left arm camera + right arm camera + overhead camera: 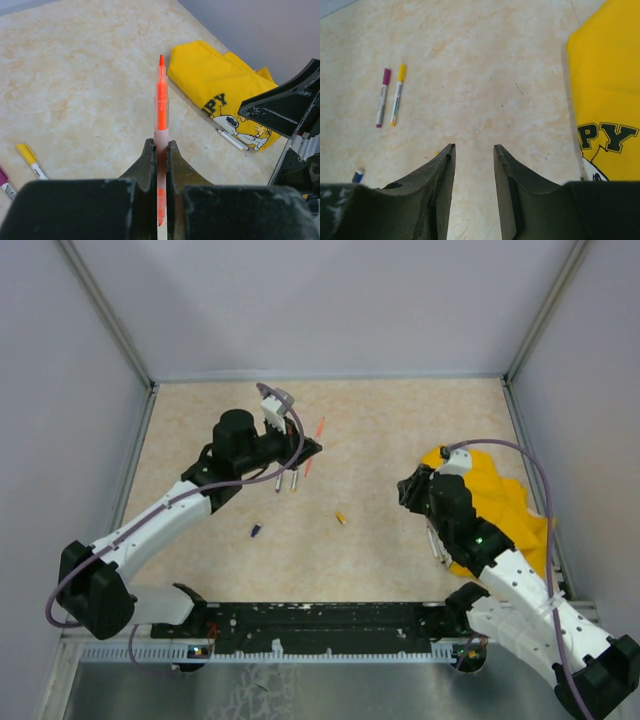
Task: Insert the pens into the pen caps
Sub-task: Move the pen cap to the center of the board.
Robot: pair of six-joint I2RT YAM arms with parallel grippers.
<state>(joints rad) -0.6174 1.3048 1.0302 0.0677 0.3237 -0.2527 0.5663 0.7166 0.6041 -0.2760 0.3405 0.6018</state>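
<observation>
The left arm reaches forward over the beige marbled counter (400,440). The left gripper (160,150) is clamped on a thin orange-pink uncapped marker pen (162,100), tip pointing straight ahead. The right arm bends low. The right gripper (474,152) is half-open and empty, with a yellow printed cloth (605,75) just right of it and a purple-capped pen (382,97) and a yellow-capped pen (397,95) ahead-left.

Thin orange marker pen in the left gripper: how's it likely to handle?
The thin orange marker pen looks rigid and light: probably no droop. The left gripper pinches it near its middle, both ends sticking out, so tip pressure may pivot it. Round barrel: likely rolls if dropped.
</observation>
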